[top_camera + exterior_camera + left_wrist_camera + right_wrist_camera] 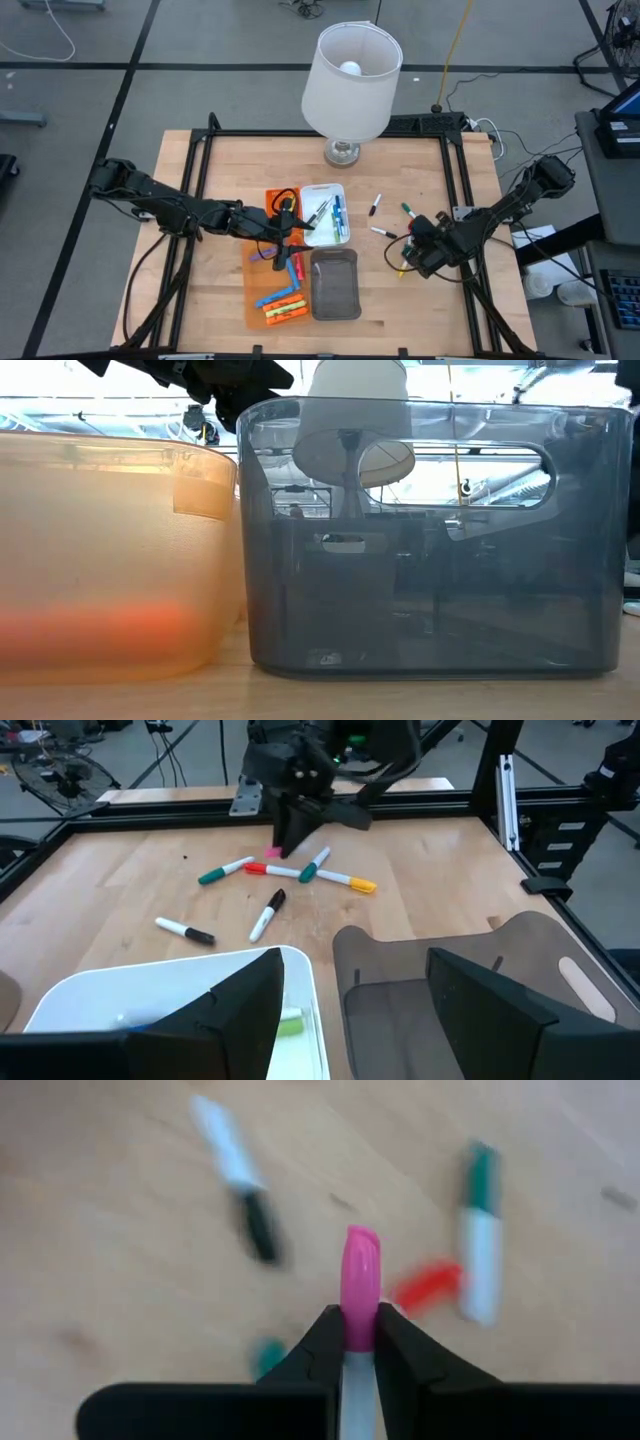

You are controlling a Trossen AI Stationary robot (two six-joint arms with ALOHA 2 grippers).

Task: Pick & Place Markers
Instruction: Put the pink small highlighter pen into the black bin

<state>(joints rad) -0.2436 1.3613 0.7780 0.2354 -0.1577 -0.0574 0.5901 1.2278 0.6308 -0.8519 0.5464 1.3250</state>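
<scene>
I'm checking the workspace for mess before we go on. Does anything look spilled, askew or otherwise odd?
Several markers lie loose on the bare table right of the white tray, pointing every way, some crossing: a black-capped one and a green-capped one among them. The right end effector is shut on a pink-capped marker there. Nothing looks damaged.

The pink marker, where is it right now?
The pink marker is pinched in the right gripper, on the table's right side in the high view, just above the loose markers lying there.
</scene>
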